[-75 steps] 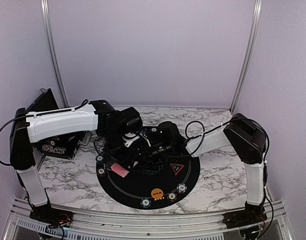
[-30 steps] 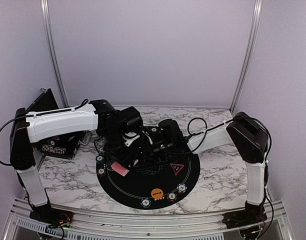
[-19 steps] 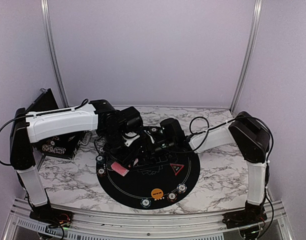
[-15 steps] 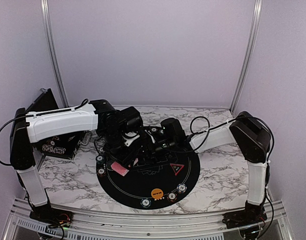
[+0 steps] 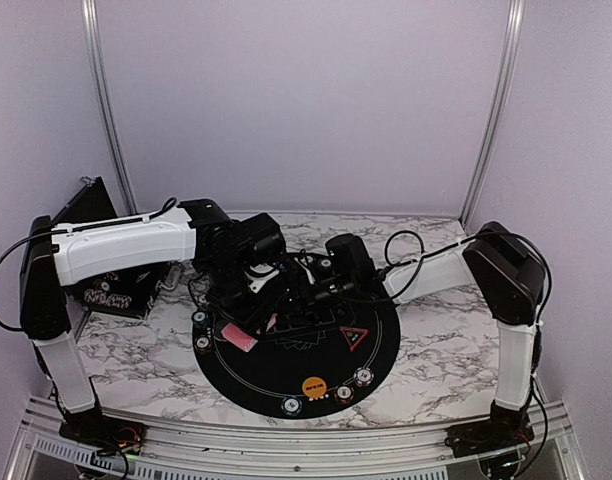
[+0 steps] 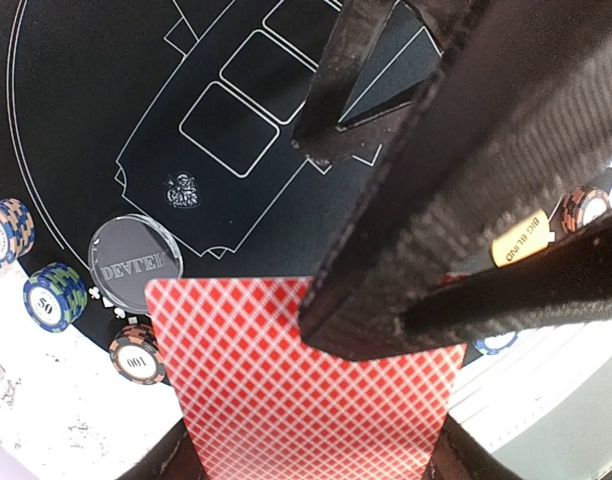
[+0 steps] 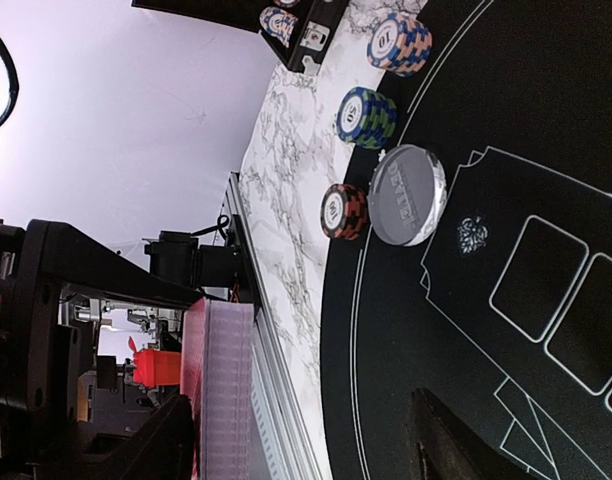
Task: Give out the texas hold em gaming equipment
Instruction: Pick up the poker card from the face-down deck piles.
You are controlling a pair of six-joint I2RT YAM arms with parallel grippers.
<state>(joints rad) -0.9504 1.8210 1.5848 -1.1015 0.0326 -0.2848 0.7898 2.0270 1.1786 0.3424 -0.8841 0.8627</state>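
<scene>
Top external: an orange disc and three chips lie at the mat's near rim, a red triangle beyond. Farther, left jaws clamp the red-backed deck above the mat; right jaws stand wide, one finger over its far edge. A clear disc lies on the mat nearby.

Playing cards — smooth coated paper, red lattice print, faint sheen. Mat: matt black with fine white printed lines. Dealer disc: translucent grey plastic, glossy. Poker chips: striped, satin finish. Right gripper's fingers — matt black, finely ridged texture. Table: polished, marble-patterned. Left arm's shell: glossy white plastic.
</scene>
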